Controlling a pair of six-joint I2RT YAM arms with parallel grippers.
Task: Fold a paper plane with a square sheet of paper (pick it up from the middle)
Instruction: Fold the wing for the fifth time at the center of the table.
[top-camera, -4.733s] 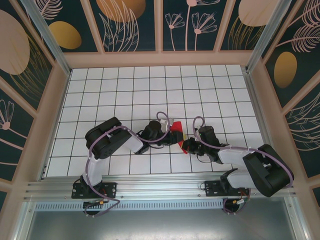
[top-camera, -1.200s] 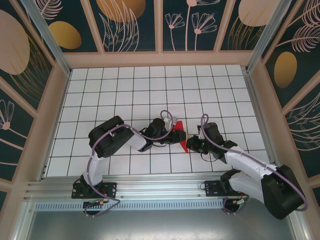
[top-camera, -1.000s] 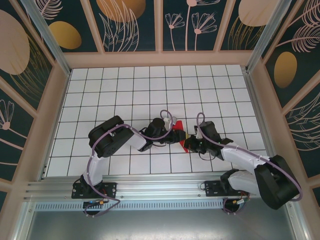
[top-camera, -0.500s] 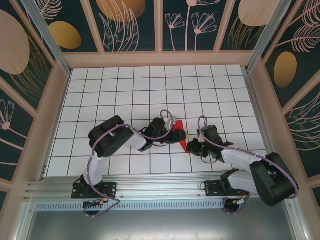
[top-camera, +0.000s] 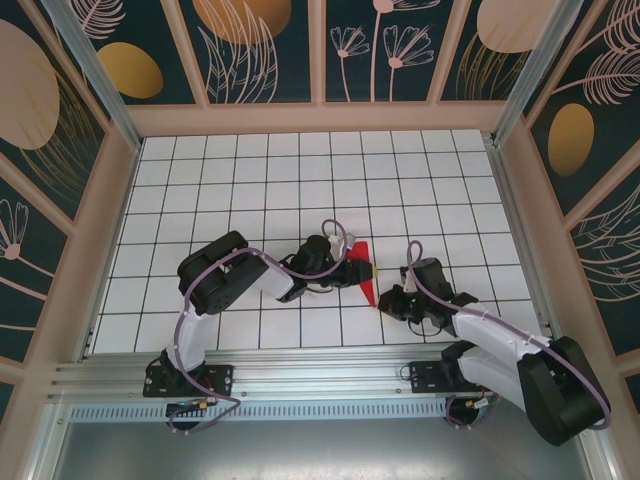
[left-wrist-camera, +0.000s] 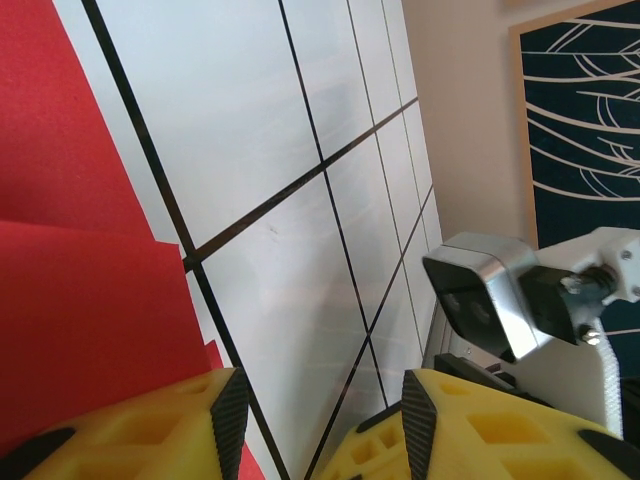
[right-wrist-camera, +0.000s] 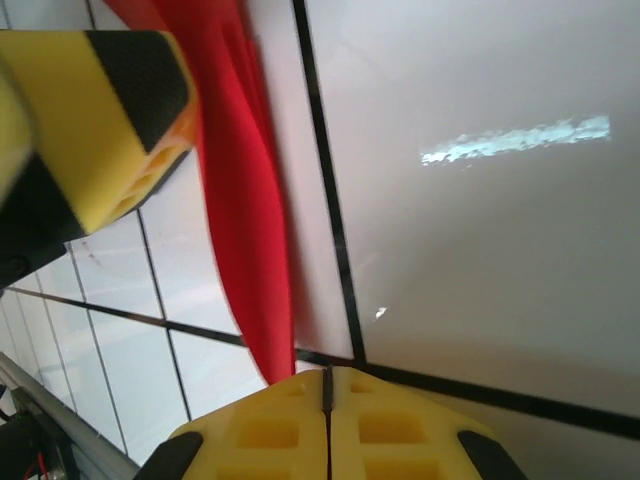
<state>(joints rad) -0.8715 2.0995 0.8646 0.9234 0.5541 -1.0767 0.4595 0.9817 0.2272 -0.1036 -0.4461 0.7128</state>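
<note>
The square sheet of paper, folded to a narrow red wedge, lies on the worktop between my tools. My left arm is bent low. The left tool is open, one finger on the paper. My right arm is bent, elbow raised. The right tool is closed, just beside the paper's tip. The folds under the left tool are hidden.

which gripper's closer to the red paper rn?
Left. Left gripper straddles the paper's edge, one finger over it. Right gripper, jaws shut, sits just off its near tip.
</note>
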